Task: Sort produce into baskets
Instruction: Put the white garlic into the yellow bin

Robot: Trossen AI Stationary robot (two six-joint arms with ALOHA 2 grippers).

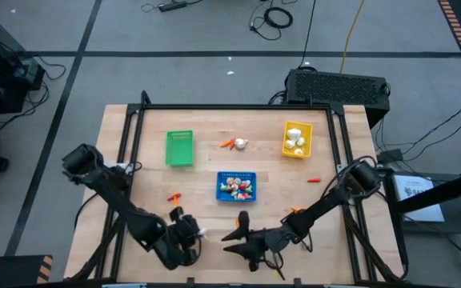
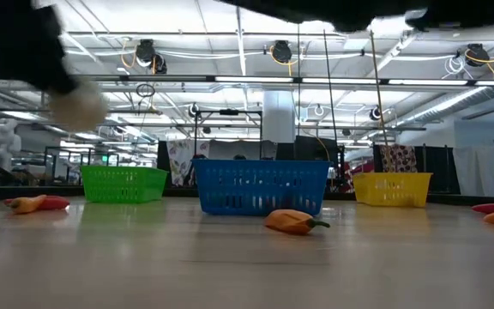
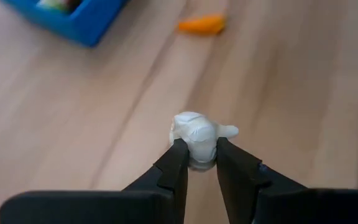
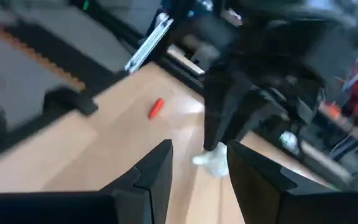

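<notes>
My left gripper [image 3: 196, 149] is shut on a white garlic-like bulb [image 3: 194, 132] near the table's front edge, left of centre [image 1: 194, 234]. The low view shows the bulb [image 2: 80, 107] high above the tabletop. Just to its right, my right gripper [image 1: 234, 234] points toward it, open with nothing between its fingers [image 4: 199, 146]. Green basket [image 1: 179, 148], blue basket [image 1: 237, 186] and yellow basket [image 1: 297, 138] stand farther back. The blue one holds mixed produce and the yellow one white bulbs. My left gripper pinches the white bulb's rounded body [image 3: 191, 149] between its two fingertips, one on each side. The fingers slant downward at it. The bulb is lifted clear of the table, with a small nub [image 3: 229, 131] sticking out to one side.
Loose pieces lie on the wood: a carrot with a white bulb [image 1: 234, 144] between the green and yellow baskets, a red-orange piece [image 1: 174, 197], a red one [image 1: 314, 180] and an orange one [image 1: 296, 210]. An orange pepper [image 2: 294, 221] lies before the blue basket.
</notes>
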